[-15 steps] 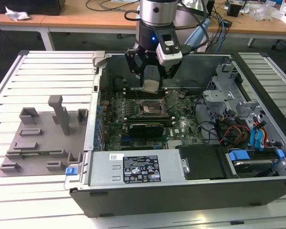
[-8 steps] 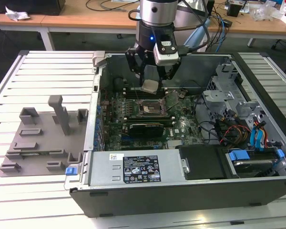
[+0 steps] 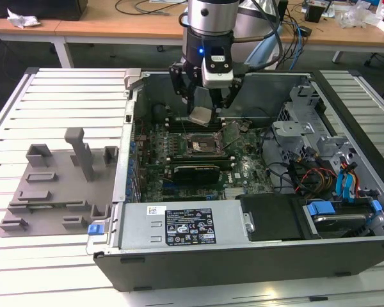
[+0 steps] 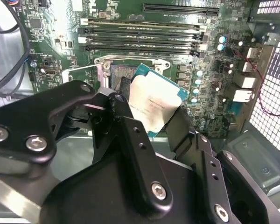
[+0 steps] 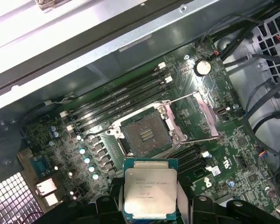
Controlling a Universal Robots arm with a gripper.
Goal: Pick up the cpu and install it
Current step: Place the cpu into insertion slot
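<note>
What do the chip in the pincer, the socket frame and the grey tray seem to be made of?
The chip: pale brushed-looking metal top with a soft sheen, on a green board edge. The socket frame: bare silvery metal, probably steel; it glints under the light. The grey tray: probably plastic, matt and evenly coloured, with moulded blocks.

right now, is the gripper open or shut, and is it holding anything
gripper: shut on the cpu, which is held off the board near the open, empty cpu socket and not yet seated.
</note>
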